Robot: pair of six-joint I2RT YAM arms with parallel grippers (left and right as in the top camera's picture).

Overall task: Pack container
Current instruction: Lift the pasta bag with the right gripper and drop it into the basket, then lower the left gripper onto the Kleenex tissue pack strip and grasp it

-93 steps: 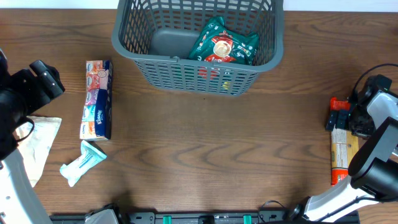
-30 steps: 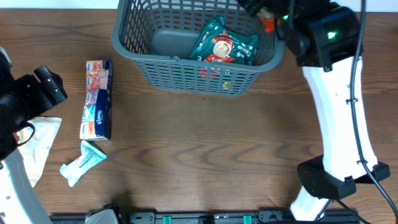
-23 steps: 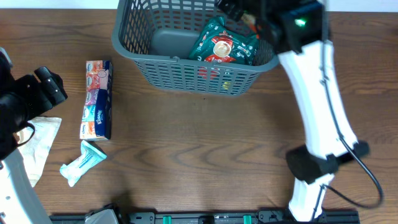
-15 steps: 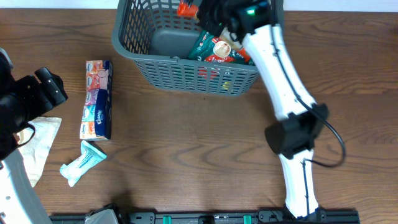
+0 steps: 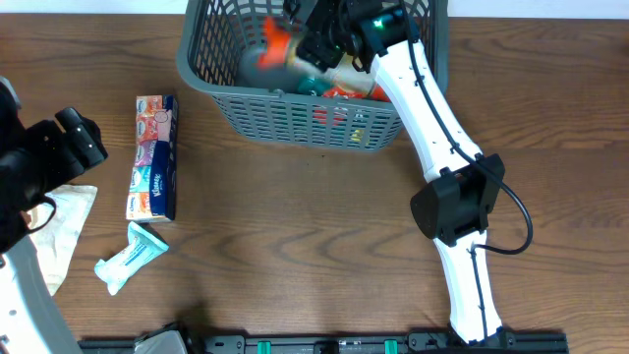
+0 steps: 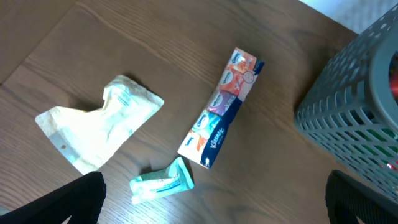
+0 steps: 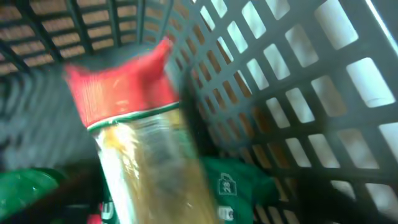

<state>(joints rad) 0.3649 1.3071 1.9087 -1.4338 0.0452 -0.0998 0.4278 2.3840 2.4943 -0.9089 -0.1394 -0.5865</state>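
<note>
Right hand: our right hand [image 5: 316, 41] is reached in over the container's rim; the view is smeared, but its fingers are opening.
Red-ended packet: a long packet [image 7: 140, 143] with a red end and a yellowish body fills the right wrist view, inside the lattice walls; blurred, it is being let go.
Green packet: a green packet [image 7: 242, 186] lies on the basket floor, under and beside the red-ended one.
Container: the dark grey basket [image 5: 295, 118] stands at the far edge of the desk [image 5: 295, 226], slightly right of middle.
Left hand: our left hand [image 5: 81, 133] hangs over the left side of the desk, fingers spread wide with nothing between them.
Unpacked things: a tissue pack [image 5: 155, 155], a white pouch [image 5: 64, 231] and a small teal sachet [image 5: 133, 256] lie on the desk, well apart from the basket.
Progress: we judge it under halfway; one packet is in, a second is within the walls but not seen settled; three things on the left are left, and they look to be the left arm's work.
</note>
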